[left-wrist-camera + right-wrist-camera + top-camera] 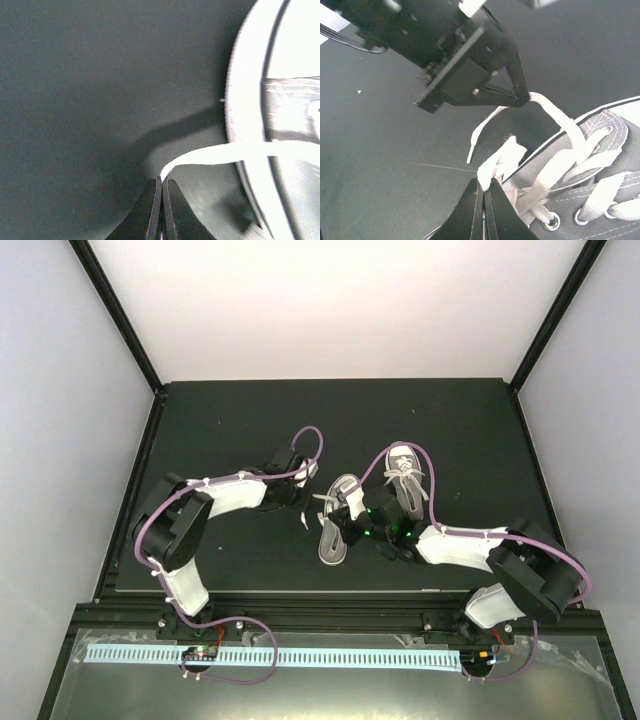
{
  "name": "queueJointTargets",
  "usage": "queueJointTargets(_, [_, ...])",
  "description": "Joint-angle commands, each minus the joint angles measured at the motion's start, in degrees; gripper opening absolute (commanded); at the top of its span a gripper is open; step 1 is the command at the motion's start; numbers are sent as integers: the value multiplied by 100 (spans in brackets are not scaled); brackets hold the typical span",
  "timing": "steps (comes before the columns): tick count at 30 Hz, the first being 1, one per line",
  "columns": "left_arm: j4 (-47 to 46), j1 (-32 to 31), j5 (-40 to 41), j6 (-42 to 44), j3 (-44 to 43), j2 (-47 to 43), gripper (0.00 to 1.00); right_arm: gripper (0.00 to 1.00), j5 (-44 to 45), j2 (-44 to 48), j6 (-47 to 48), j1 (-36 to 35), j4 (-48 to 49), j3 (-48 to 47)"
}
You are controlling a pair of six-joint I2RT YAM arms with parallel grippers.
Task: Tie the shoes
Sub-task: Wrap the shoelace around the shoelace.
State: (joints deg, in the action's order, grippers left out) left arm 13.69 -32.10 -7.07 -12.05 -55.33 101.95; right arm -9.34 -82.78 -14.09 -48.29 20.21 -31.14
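While both arms reach in over the black bench, the top view shows the pair of grey sneakers lying side by side at mid-bench. The left hand and right hand flank the nearer sneaker. The farther sneaker lies just beyond, unattended.

Left wrist view: the fingers are pressed together, pinching a white lace strand. It arcs back across the white sole, evidently drawn sideways to keep it clear of the upper.

Right wrist view: the right hand's fingers are pinched on a folded bight of lace beside the eyelets. Opposite, the left hand holds its strand lifted. A loose lace tip hangs free. Judgement: the right grip holds a loop for the left hand's slack lace to wrap round, and no bow is formed yet.
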Motion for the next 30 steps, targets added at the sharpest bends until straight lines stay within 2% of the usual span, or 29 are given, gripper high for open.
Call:
queueJointTargets(1, [109, 12, -569, -489, 111, -865, 1, 2, 68, 17, -120, -11, 113, -15])
queueJointTargets(11, [397, -39, -2002, -1287, 1570, -2399, 1, 2, 80, 206, -226, -9, -595, -490])
queueJointTargets(18, [-208, -833, -2888, -2416, 1986, -3109, 1, 2, -32, 108, -325, -6, -764, -646])
queueJointTargets(24, [-769, -1421, -2928, -3027, 1971, -3145, 2, 2, -56, 91, -388, -6, -769, -622])
queueJointTargets(30, [-1359, -1690, -3050, -3207, 1965, -2683, 3, 2, -67, 49, -385, -11, -727, -622])
